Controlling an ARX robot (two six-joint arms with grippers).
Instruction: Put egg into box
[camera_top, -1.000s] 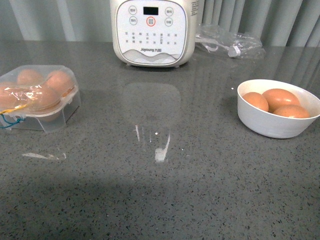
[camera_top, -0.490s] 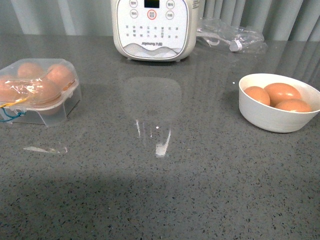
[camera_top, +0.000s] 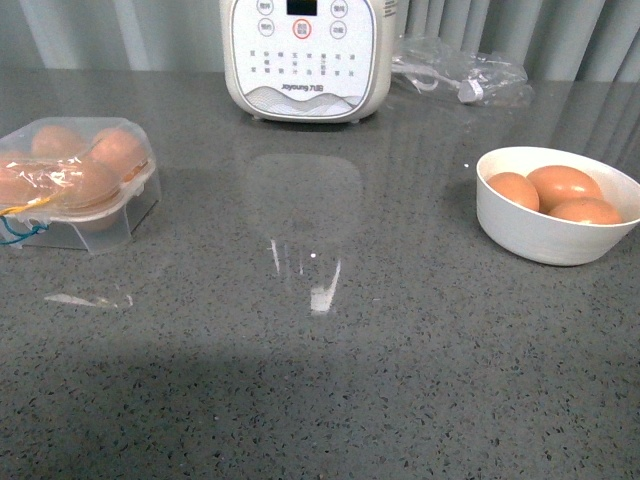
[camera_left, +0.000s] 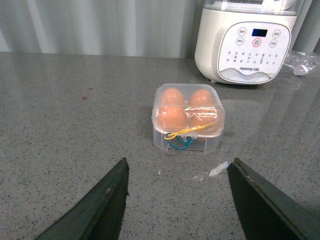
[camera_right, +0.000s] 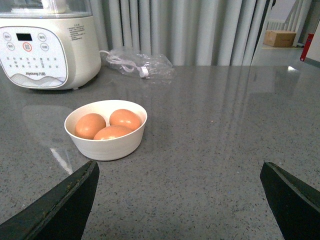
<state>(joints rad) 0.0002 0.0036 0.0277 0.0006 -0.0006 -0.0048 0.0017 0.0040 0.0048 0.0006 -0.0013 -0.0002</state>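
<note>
Your box (camera_left: 188, 117) sits on the left side of the grey speckled tabletop (camera_top: 320, 380), lid closed, with four brown eggs inside, one in each cup. The egg (camera_left: 171, 116) in the near cup on the robot's left shows most plainly through the clear plastic in the left wrist view. A yellow and blue tie (camera_left: 183, 137) hangs at the front of the box. A scrap of clear film (camera_top: 88, 299) lies on the tabletop just in front of the box, apart from it.

Across the tabletop, well apart on the right, you have a round white bowl (camera_top: 545, 243) holding three more brown eggs (camera_top: 563, 186), touching one another. At the back stands a white cooker (camera_top: 305, 55) with a button panel, and beside it, toward the right, lies a crumpled clear bag (camera_top: 462, 76) with a cord inside. Grey curtains (camera_right: 200, 30) hang behind everything.

Your left tool (camera_left: 176, 175) hangs above the tabletop in front of the box, its jaws spread wide and holding nothing. Your right tool (camera_right: 177, 172) is likewise spread wide and bare, with the bowl ahead of it toward its left jaw. Neither tool shows in the front view.
</note>
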